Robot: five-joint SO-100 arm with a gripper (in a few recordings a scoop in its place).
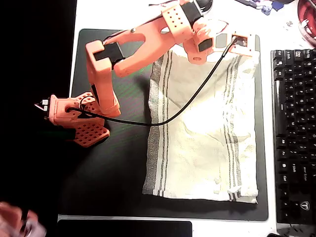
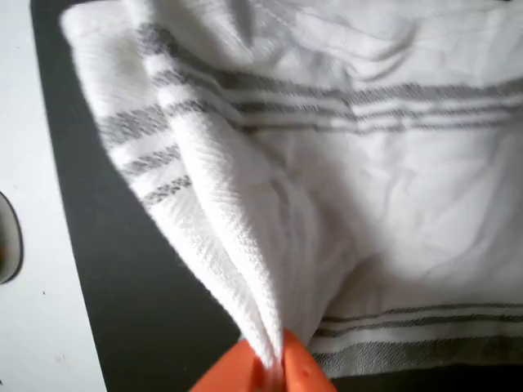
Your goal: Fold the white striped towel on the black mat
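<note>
The orange arm (image 1: 133,49) is reaching from its base (image 1: 79,118) at the left of the mat (image 1: 113,163), rising through the shoulder, bending at the elbow and stretching right across the top of the overhead view. Its wrist is sitting over the towel's upper edge, and a black cable (image 1: 197,94) is trailing from it back to the base across the cloth.

The towel (image 1: 202,133) is lying on the right half of the mat, mostly flat and slightly wrinkled, with grey stripe bands running down its left and right sides. Its upper right corner is lying near the mat's top right corner.

In the wrist view the jaws are pinching shut on a fold of towel (image 2: 278,212), the cloth bunching into a ridge that is rising from the orange fingertips (image 2: 306,371) at the bottom edge. The gripper (image 2: 274,371) is probably lifting that edge a little off the mat, though the height is hard to judge.

A black keyboard (image 1: 294,128) is sitting on the white worktop (image 1: 266,24) just right of the mat.
</note>
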